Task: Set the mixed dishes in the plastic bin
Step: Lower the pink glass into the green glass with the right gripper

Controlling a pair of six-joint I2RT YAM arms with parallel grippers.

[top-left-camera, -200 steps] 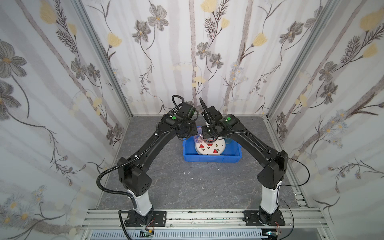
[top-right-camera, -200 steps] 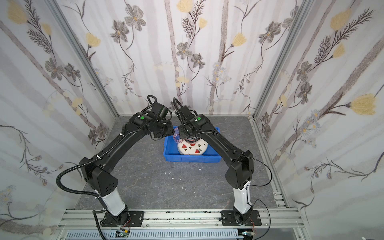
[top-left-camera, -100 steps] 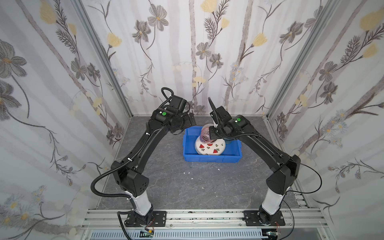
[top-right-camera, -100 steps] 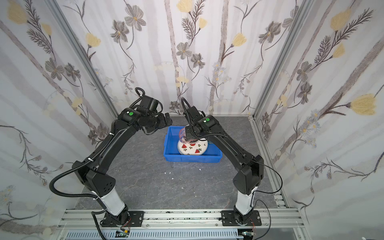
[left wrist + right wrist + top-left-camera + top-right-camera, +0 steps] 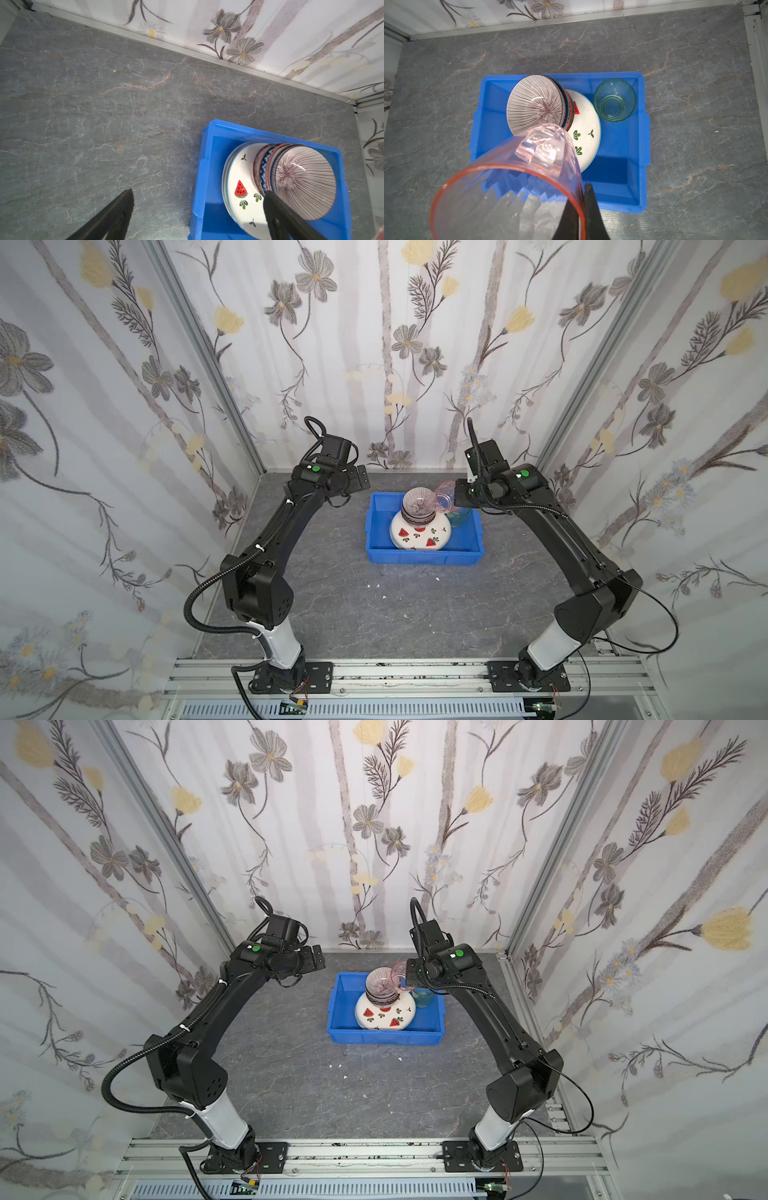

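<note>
Left gripper [image 5: 198, 195], freshly opened and empty, backs off the bin [image 5: 641, 124]; right gripper [image 5: 581, 200] pinches the pink cup [image 5: 508, 187] over it, likely the last dish.

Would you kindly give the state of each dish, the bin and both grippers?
bin: holds dishes.
watermelon plate: in bin, under bowl stack.
striped bowl: tops bowl stack.
green cup: upright, in bin.
pink cup: tilted, gripped at rim.
left gripper: open, empty.
right gripper: shut on pink cup.

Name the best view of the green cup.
Right wrist view: the green cup stands whole in the bin. Both top views show it small, partly behind the right arm; the left wrist view misses it.
</note>
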